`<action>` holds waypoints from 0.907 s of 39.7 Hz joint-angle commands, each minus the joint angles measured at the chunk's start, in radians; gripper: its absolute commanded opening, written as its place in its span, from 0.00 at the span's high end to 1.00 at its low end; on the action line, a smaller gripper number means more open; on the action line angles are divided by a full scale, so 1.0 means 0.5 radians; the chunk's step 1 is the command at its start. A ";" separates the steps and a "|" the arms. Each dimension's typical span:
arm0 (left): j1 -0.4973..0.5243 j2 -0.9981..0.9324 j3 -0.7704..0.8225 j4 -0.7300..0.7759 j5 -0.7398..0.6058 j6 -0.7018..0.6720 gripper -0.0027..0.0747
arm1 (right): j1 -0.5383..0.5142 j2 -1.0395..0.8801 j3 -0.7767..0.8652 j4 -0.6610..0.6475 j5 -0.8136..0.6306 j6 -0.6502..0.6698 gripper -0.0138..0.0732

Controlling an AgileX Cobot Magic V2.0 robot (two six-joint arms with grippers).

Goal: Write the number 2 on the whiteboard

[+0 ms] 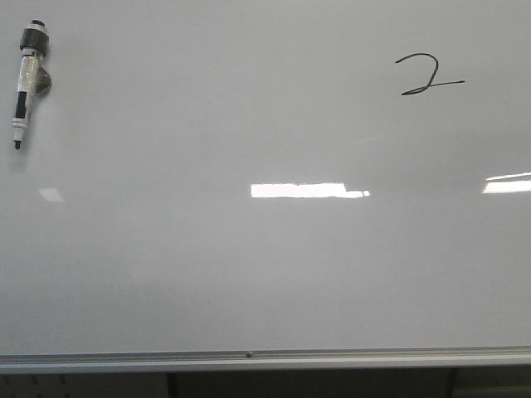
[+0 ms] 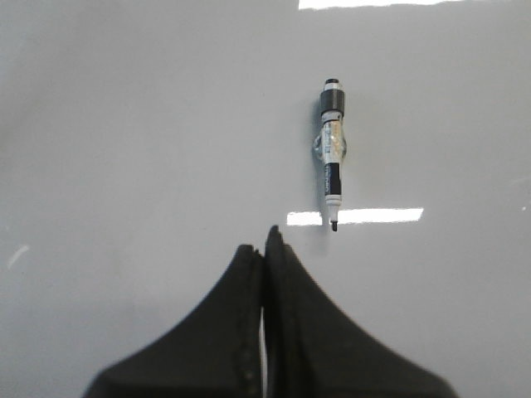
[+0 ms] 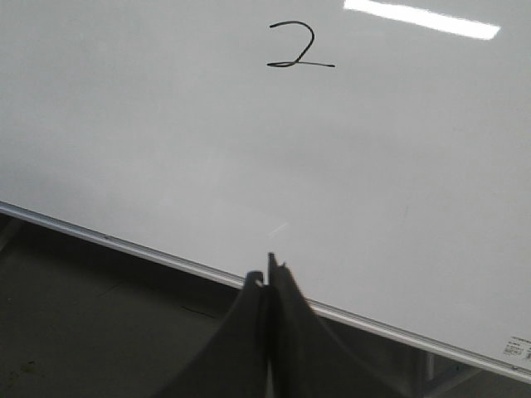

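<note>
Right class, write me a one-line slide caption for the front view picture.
A hand-drawn number 2 sits upper right on the whiteboard, while the uncapped marker lies at upper left, no pincer in view.

A marker (image 2: 333, 154) lies uncapped on the whiteboard (image 2: 124, 124), just beyond the left gripper (image 2: 265, 240), whose fingers are pressed together

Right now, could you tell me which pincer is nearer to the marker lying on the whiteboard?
Left. The left pincer sits just short of the marker tip. The right pincer is shut over the whiteboard frame edge, facing the number 2, marker out of view.
</note>
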State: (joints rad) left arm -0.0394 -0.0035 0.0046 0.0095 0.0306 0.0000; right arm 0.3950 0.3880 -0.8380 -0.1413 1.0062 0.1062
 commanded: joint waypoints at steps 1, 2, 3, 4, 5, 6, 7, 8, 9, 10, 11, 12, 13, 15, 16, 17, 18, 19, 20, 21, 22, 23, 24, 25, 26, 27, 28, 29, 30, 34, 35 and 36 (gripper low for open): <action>-0.029 -0.041 0.047 -0.019 -0.197 0.000 0.99 | -0.016 0.023 -0.039 -0.037 -0.148 -0.003 0.92; -0.029 -0.041 0.047 -0.039 -0.197 0.000 0.99 | -0.016 0.023 -0.039 -0.037 -0.148 -0.003 0.92; -0.029 -0.041 0.047 -0.056 -0.197 0.000 0.99 | -0.016 0.023 -0.039 -0.037 -0.148 -0.003 0.92; -0.029 -0.041 0.047 -0.072 -0.197 0.000 0.99 | -0.016 0.023 -0.039 -0.037 -0.148 -0.003 0.92; -0.029 -0.041 0.047 -0.082 -0.197 0.000 0.99 | -0.016 0.023 -0.039 -0.037 -0.148 -0.003 0.92; -0.029 -0.041 0.047 -0.082 -0.197 0.000 0.99 | -0.016 0.023 -0.039 -0.037 -0.148 -0.003 0.92; -0.029 -0.041 0.047 -0.082 -0.197 0.000 0.99 | -0.016 0.023 -0.039 -0.037 -0.148 -0.003 0.92; -0.029 -0.041 0.047 -0.082 -0.197 0.000 0.99 | -0.016 0.023 -0.039 -0.037 -0.148 -0.003 0.92; -0.029 -0.041 0.047 -0.082 -0.197 0.000 0.99 | -0.016 0.023 -0.039 -0.037 -0.148 -0.003 0.92; -0.029 -0.041 0.047 -0.082 -0.197 0.000 0.99 | -0.016 0.023 -0.039 -0.037 -0.148 -0.003 0.92; -0.029 -0.041 0.047 -0.082 -0.197 0.000 0.99 | -0.016 0.023 -0.039 -0.037 -0.148 -0.003 0.92; -0.029 -0.041 0.047 -0.082 -0.197 0.000 0.99 | -0.016 0.023 -0.039 -0.037 -0.148 -0.003 0.92; -0.029 -0.041 0.047 -0.082 -0.197 0.000 0.99 | -0.016 0.023 -0.039 -0.037 -0.148 -0.003 0.92; -0.029 -0.041 0.047 -0.082 -0.197 0.000 0.99 | -0.016 0.023 -0.039 -0.037 -0.148 -0.003 0.92; -0.029 -0.041 0.047 -0.082 -0.197 0.000 0.99 | -0.016 0.023 -0.039 -0.037 -0.148 -0.003 0.92; -0.029 -0.041 0.047 -0.082 -0.197 0.000 0.99 | -0.016 0.023 -0.039 -0.037 -0.148 -0.003 0.92; -0.029 -0.041 0.047 -0.082 -0.197 0.000 0.99 | -0.016 0.023 -0.039 -0.037 -0.148 -0.003 0.92; -0.029 -0.041 0.047 -0.082 -0.197 0.000 0.99 | -0.016 0.023 -0.039 -0.037 -0.148 -0.003 0.92; -0.029 -0.041 0.047 -0.082 -0.197 0.000 0.99 | -0.016 0.023 -0.039 -0.037 -0.148 -0.003 0.92; -0.029 -0.041 0.047 -0.082 -0.197 0.000 0.99 | -0.016 0.023 -0.039 -0.037 -0.148 -0.003 0.92; -0.029 -0.041 0.047 -0.082 -0.197 0.000 0.99 | -0.016 0.023 -0.039 -0.037 -0.148 -0.003 0.92; -0.029 -0.041 0.047 -0.082 -0.197 0.000 0.99 | -0.016 0.023 -0.039 -0.037 -0.148 -0.003 0.92; -0.029 -0.041 0.047 -0.082 -0.197 0.000 0.99 | -0.016 0.023 -0.039 -0.037 -0.148 -0.003 0.92; -0.029 -0.041 0.047 -0.082 -0.197 0.000 0.99 | -0.016 0.023 -0.039 -0.037 -0.148 -0.003 0.92; -0.029 -0.041 0.047 -0.082 -0.197 0.000 0.99 | -0.016 0.023 -0.039 -0.037 -0.148 -0.003 0.92; -0.029 -0.041 0.047 -0.082 -0.197 0.000 0.99 | -0.016 0.023 -0.039 -0.037 -0.148 -0.003 0.92; -0.029 -0.041 0.047 -0.082 -0.197 0.000 0.99 | -0.016 0.023 -0.039 -0.037 -0.148 -0.003 0.92; -0.029 -0.041 0.047 -0.082 -0.197 0.000 0.99 | -0.016 0.023 -0.039 -0.037 -0.148 -0.003 0.92; -0.029 -0.041 0.047 -0.082 -0.197 0.000 0.99 | -0.016 0.023 -0.039 -0.037 -0.148 -0.003 0.92; -0.029 -0.041 0.047 -0.082 -0.197 0.000 0.99 | -0.016 0.023 -0.039 -0.037 -0.148 -0.003 0.92; -0.029 -0.041 0.047 -0.082 -0.197 0.000 0.99 | -0.016 0.023 -0.039 -0.037 -0.148 -0.003 0.92; -0.029 -0.041 0.047 -0.082 -0.197 0.000 0.99 | -0.016 0.023 -0.039 -0.037 -0.148 -0.003 0.92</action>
State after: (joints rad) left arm -0.0467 -0.0035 0.0046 -0.0219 0.0179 0.0000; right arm 0.3950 0.3880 -0.8380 -0.1413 1.0062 0.1082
